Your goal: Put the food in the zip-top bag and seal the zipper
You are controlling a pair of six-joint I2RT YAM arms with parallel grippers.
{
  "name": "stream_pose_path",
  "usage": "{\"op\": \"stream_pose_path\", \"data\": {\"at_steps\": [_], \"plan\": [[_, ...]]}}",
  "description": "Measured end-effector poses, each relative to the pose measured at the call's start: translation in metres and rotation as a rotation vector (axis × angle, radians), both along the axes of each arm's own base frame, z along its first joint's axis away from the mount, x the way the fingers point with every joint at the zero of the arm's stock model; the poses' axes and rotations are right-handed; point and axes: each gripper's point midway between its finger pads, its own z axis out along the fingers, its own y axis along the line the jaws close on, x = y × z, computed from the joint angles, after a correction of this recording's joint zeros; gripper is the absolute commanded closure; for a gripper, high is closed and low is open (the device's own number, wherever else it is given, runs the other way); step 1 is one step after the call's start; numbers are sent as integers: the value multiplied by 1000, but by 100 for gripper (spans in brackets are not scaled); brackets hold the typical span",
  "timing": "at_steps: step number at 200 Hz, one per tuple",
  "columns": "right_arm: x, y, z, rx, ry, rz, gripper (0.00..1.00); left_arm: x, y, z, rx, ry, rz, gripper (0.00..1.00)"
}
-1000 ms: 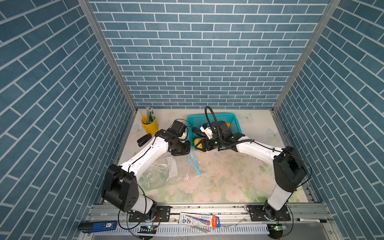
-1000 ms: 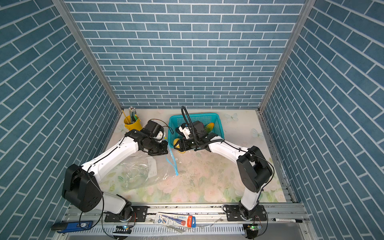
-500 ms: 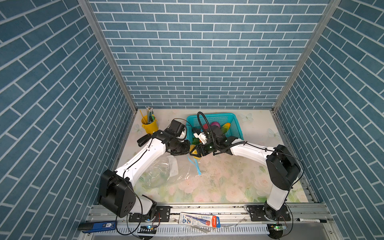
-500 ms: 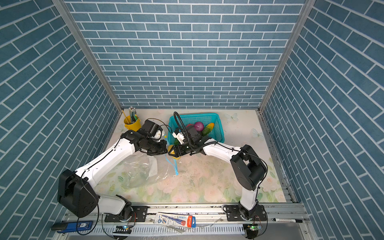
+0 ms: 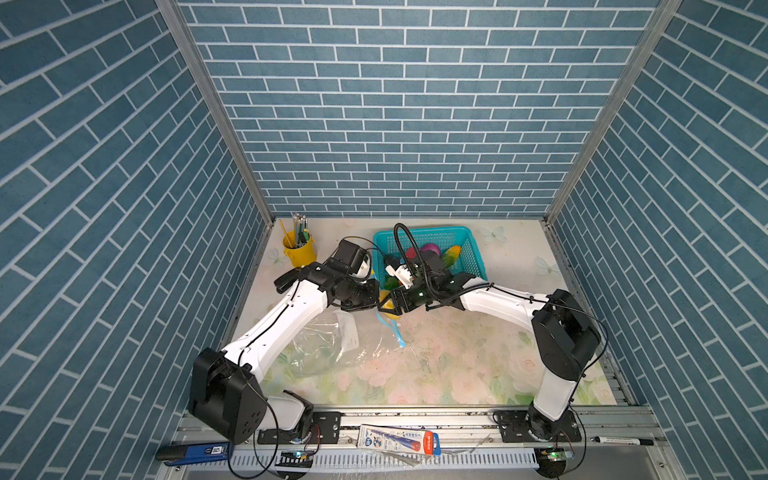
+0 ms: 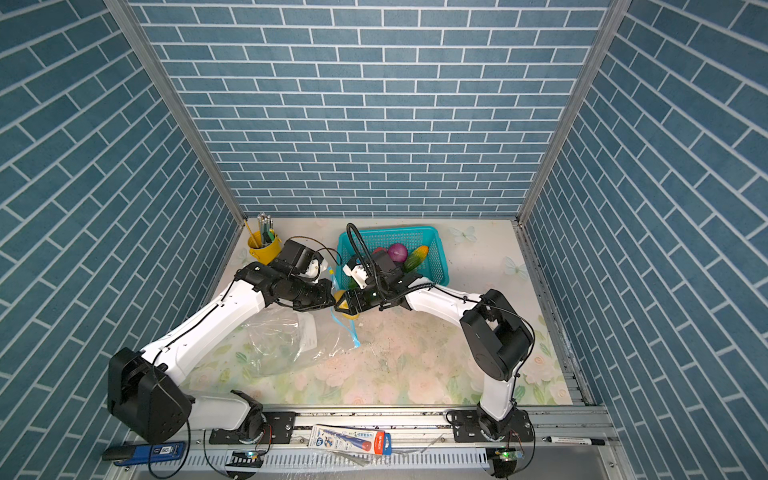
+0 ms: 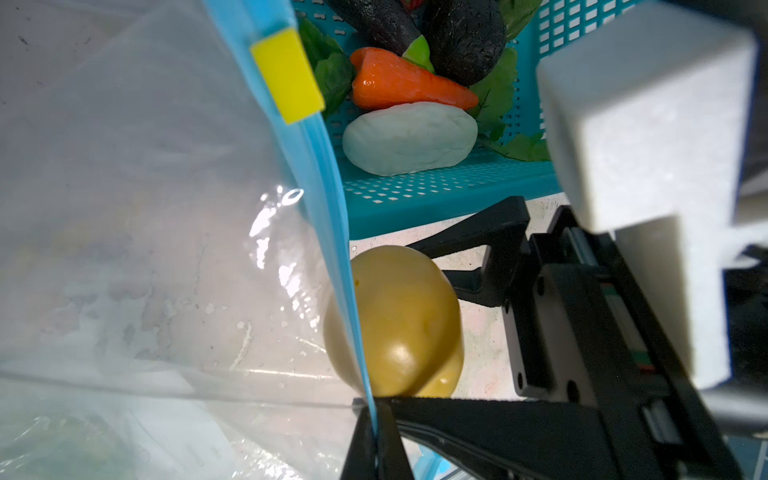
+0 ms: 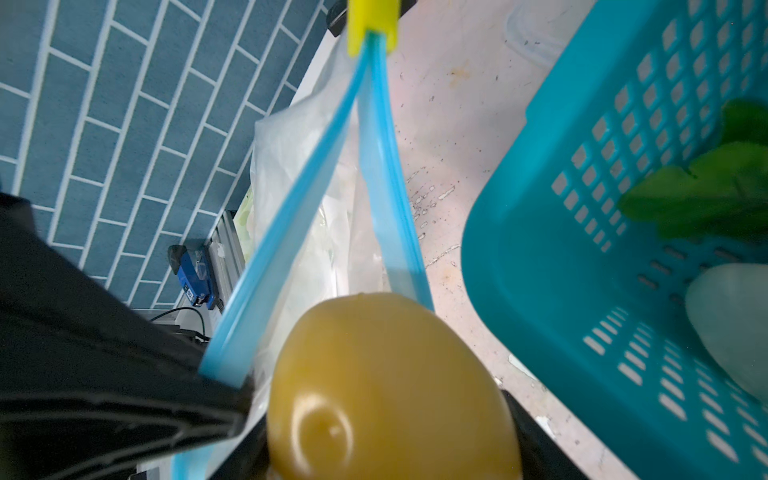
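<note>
Left fingers [image 7: 360, 455]: pressed together on the zipper [image 7: 328, 199], holding one lip of the mouth up.
Right fingers [image 7: 473, 232]: spread wide around the yellow potato [image 8: 386, 386], clamping it at the open mouth; how far in, I cannot tell.
Zip-top bag [image 5: 332, 345]: slumped toward the surface's left edge. The film looks thin, floppy and slippery, so hold it only by the stiffer strip.
Potato handling: smooth, round and probably light. Grip it across the middle, or it may squirt out.
Remaining food: carrot [image 7: 407, 85] and radish [image 7: 409, 139] lie in the basket [image 5: 473, 253] by the back edge.
</note>
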Motion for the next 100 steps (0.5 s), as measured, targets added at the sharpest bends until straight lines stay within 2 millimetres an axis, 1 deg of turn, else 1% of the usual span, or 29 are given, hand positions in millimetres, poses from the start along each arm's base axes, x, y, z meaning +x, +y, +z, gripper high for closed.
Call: {"op": "stream_pose_path", "data": {"at_steps": [22, 45, 74, 100], "plan": [[-1, 3, 3, 26, -3, 16, 60, -1, 0, 4, -8, -6, 6, 100], [-7, 3, 1, 43, 7, 42, 60, -2, -1, 5, -19, -2, 8, 100], [-16, 3, -2, 67, 16, 78, 60, -2, -3, 4, -31, 2, 5, 100], [-18, 3, -3, 71, 22, 85, 59, -2, -6, 4, -52, 6, 6, 100]]}}
